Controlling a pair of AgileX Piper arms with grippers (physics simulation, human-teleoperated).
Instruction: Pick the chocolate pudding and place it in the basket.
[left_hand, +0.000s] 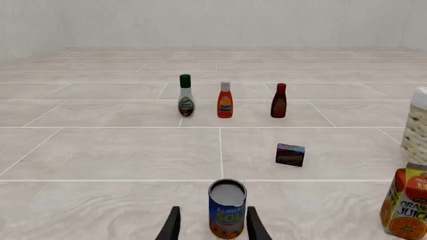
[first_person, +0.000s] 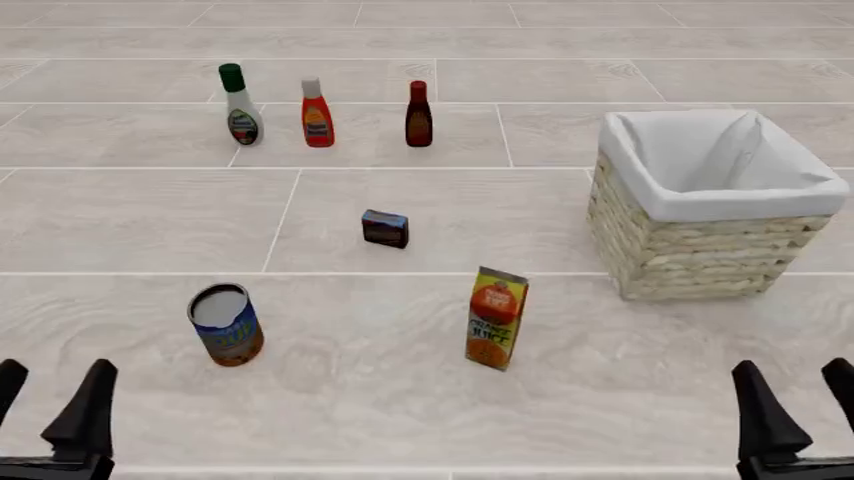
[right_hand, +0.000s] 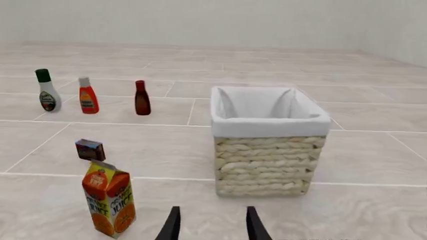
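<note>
boxy brown chocolate pudding (first_person: 384, 228), woven wicker basket (first_person: 694, 250)

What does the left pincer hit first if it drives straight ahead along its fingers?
Most likely the blue-labelled can: in the left wrist view it stands right ahead of the open left pincer, between the finger lines. Exact gap unclear.

basket (first_person: 694, 250): rough woven wicker, white cloth lining | can (first_person: 226, 325): metal top | floor (first_person: 134, 220): large pale tiles
</note>
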